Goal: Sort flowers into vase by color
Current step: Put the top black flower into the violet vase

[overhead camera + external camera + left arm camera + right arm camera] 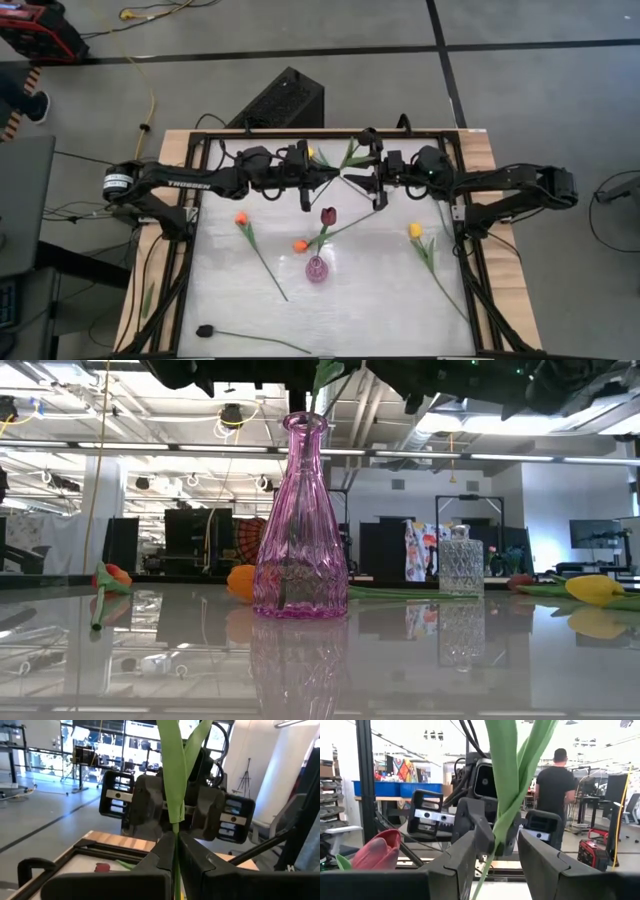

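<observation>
Left fingers: the left gripper [175,851] is pressed onto a thin green stem [176,822], pads tight either side of it, up in the air at the far middle of the counter [390,310].
Right fingers: the right gripper [495,855] sits nose to nose with the left; its fingers stand spread, the stem and leaves running up between them without a clear pinch.
Held flower: a dark tulip, its head by the right gripper in the high view, leaves [351,152] sticking out behind the meeting point.
Handover risk: looks like a pass between arms; if the left lets go before the right closes, the flower drops.
Leaf risk: closing on the soft leaves instead of the stem could let it slide or twist.
Vase: the pink glass vase [317,269] stands mid-counter, a maroon tulip [328,215] already in it; narrow neck, tall body, so a swinging stem could miss or tip it.
Waiting flowers: two orange tulips [241,218] and [300,245], two yellow ones [415,231] and a dark one [204,330] lie on the counter.
</observation>
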Controlling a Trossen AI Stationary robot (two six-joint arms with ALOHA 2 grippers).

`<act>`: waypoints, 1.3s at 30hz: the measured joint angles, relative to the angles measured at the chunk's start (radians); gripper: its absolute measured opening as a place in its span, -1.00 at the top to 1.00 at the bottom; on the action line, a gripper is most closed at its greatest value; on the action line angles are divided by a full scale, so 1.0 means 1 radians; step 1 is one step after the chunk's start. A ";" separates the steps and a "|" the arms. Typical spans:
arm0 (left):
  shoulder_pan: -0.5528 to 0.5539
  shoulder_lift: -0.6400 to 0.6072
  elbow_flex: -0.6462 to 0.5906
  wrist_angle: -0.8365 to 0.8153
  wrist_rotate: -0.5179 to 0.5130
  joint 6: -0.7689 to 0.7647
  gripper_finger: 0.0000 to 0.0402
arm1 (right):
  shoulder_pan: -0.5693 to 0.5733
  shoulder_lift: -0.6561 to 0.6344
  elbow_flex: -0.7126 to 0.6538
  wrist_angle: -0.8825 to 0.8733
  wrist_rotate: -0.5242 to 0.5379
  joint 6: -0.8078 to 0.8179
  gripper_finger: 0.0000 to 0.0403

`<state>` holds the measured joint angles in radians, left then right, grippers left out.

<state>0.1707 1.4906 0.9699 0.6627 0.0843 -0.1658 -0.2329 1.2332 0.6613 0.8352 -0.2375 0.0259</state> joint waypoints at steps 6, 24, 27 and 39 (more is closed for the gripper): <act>-0.003 0.000 0.000 -0.001 0.025 0.015 0.99 | 0.000 0.077 0.022 0.073 0.000 0.027 0.14; -0.005 0.000 -0.002 -0.024 -0.006 0.059 0.99 | 0.003 0.112 0.070 0.051 0.000 0.038 0.85; -0.007 0.000 -0.001 -0.050 -0.054 0.057 0.97 | 0.003 0.089 0.070 0.012 0.000 0.038 0.86; -0.006 -0.158 -0.011 -0.601 -0.095 0.146 0.59 | 0.097 -0.250 0.069 -0.452 0.004 0.011 0.86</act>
<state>0.1644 1.3326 0.9594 0.0620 -0.0106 -0.0193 -0.1356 0.9830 0.7303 0.3830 -0.2332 0.0365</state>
